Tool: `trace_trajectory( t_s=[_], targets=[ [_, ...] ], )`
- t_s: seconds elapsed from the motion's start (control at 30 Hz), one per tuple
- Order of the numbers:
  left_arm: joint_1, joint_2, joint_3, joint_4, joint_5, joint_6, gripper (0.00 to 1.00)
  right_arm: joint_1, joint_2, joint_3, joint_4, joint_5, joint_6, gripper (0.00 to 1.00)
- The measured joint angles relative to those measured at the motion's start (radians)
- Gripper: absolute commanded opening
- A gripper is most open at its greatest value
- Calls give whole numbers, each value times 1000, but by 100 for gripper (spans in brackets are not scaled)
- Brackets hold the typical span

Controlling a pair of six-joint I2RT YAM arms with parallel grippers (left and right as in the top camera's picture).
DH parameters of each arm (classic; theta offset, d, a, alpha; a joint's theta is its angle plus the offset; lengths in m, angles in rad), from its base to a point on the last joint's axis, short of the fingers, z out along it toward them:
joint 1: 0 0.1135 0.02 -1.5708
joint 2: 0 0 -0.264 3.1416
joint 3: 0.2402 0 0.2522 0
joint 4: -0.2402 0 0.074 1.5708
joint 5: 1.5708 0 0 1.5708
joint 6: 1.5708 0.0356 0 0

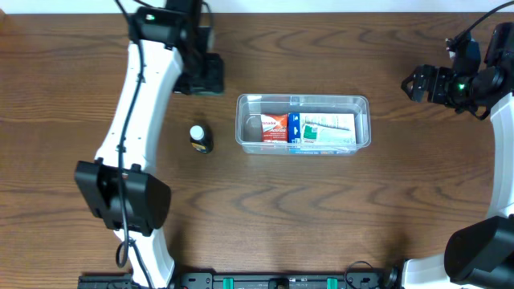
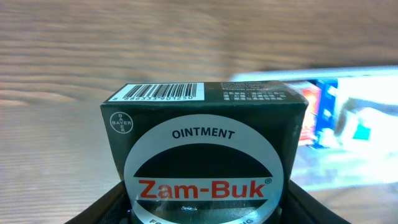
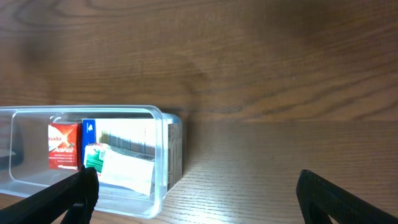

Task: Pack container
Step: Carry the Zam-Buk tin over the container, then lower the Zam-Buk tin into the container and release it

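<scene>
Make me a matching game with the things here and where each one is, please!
Things:
1. Zam-Buk box
2. red packet
3. small bottle
4. right gripper

Places or states:
A. on the table, left of the container
B. open, holding nothing
C. inside the container
D. held in the left gripper

Pairs: 1-D, 2-C, 3-A, 4-B.
</scene>
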Motion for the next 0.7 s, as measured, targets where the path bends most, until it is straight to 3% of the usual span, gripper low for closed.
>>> trace_trajectory(
  t_s=[0.37,0.7],
  targets=[
    [-315,13,-30,68,-14,-123,58,0,0,0,0,0,0,99],
    [-356,14,-200,232,-55,-221,59,0,0,0,0,0,0,99]
  ],
)
